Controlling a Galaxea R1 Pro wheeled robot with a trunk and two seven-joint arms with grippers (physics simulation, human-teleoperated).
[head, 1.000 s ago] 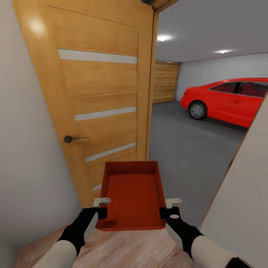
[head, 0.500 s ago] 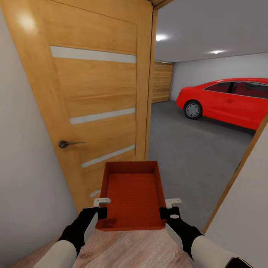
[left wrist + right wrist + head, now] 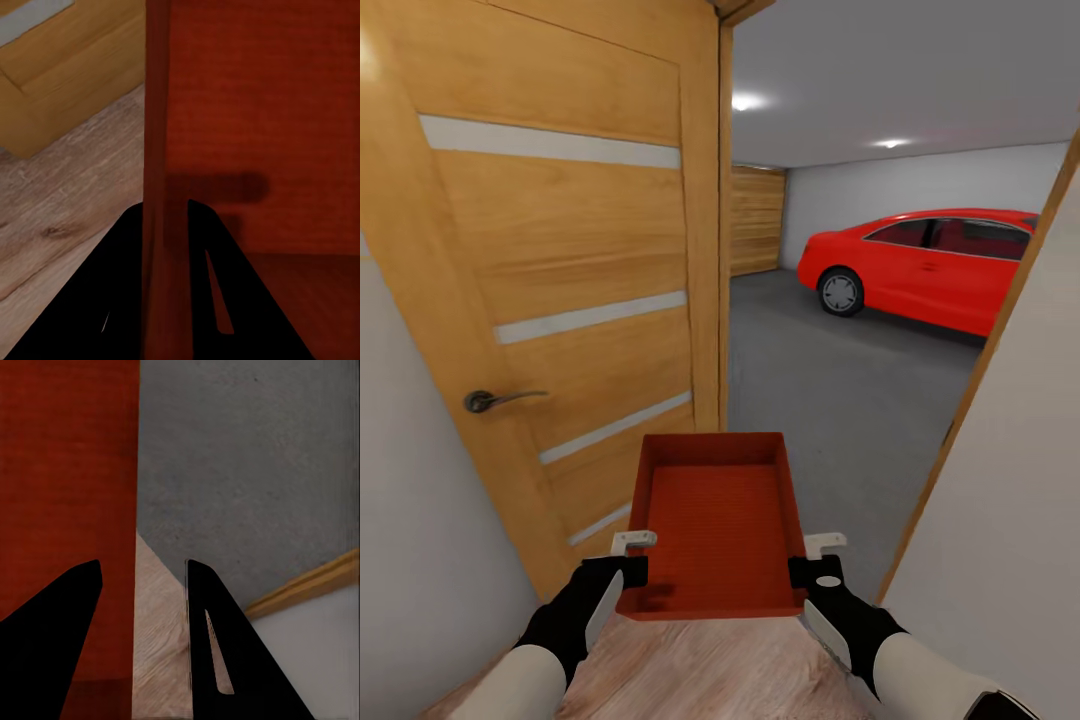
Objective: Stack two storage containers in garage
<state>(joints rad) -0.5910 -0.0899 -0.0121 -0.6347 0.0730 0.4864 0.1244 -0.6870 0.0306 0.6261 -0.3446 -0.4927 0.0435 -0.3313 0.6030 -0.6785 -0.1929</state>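
One red-orange storage container hangs level in front of me, carried between both arms at the doorway into the garage. My left gripper is shut on its left wall; the left wrist view shows that wall pinched between the black fingers. My right gripper holds the right wall. Its fingers stand either side of the container's edge, with a sliver of floor showing beside the outer one. The garage's grey concrete floor begins just beyond the container.
An open orange-brown wooden door with a lever handle stands close on the left. A white wall with a wood door frame closes the right. A red car is parked at the far right of the garage. Light wood planks lie underfoot.
The whole view has advanced and swung toward the doorway: door, handle and car have slid left in the picture. The container and both grippers keep the same place in view.
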